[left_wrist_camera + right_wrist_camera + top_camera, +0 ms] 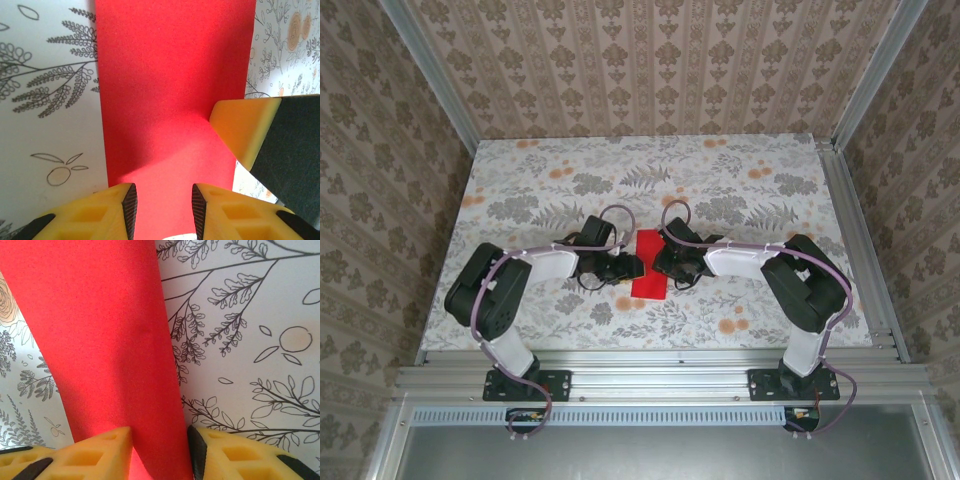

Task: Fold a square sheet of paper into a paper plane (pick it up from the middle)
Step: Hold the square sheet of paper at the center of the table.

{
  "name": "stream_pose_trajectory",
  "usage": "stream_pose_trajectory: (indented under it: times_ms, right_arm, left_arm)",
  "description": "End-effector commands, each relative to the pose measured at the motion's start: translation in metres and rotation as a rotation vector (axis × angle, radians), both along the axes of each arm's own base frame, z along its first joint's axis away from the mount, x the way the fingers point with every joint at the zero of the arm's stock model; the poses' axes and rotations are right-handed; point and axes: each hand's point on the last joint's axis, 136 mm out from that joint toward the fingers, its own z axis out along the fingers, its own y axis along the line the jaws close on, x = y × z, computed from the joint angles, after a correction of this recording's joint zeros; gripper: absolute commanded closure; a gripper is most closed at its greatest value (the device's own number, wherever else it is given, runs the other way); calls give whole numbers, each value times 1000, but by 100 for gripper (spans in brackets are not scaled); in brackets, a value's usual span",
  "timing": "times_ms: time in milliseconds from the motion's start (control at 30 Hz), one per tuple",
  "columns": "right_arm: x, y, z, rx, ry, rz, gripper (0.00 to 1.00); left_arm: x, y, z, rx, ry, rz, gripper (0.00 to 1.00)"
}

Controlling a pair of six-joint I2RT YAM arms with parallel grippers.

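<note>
The red sheet of paper point(650, 278) lies mid-table as a narrow upright rectangle between the two grippers. My left gripper point(627, 268) is at its left edge. In the left wrist view the sheet point(170, 75) lies flat on the cloth, and the left gripper point(163, 207) is open low over its near end. A yellow finger point(242, 127) of my right gripper point(664, 262) rests on the sheet's right edge. In the right wrist view the sheet point(100, 315) runs down into the gap of the open right gripper point(161, 452). The paper plane is not made yet.
The table point(740, 180) is covered with a floral cloth with small orange flower prints. Patterned walls and metal frame rails point(855, 240) close in the left, right and back sides. Both arms are folded inward from their bases at the near edge.
</note>
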Motion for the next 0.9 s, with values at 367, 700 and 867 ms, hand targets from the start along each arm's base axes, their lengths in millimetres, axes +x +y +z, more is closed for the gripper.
stream_pose_trajectory:
  times_ms: [367, 700, 867]
  right_arm:
    - [-13, -10, -39, -82, 77, -26, 60]
    - [-14, -8, -40, -83, 76, -22, 60]
    - [-15, -8, -40, -82, 77, -19, 61]
  left_arm:
    - [4, -6, 14, -51, -26, -15, 63]
    - [-2, -6, 1, -47, 3, -27, 65]
    - [-5, -4, -7, -42, 25, -31, 73]
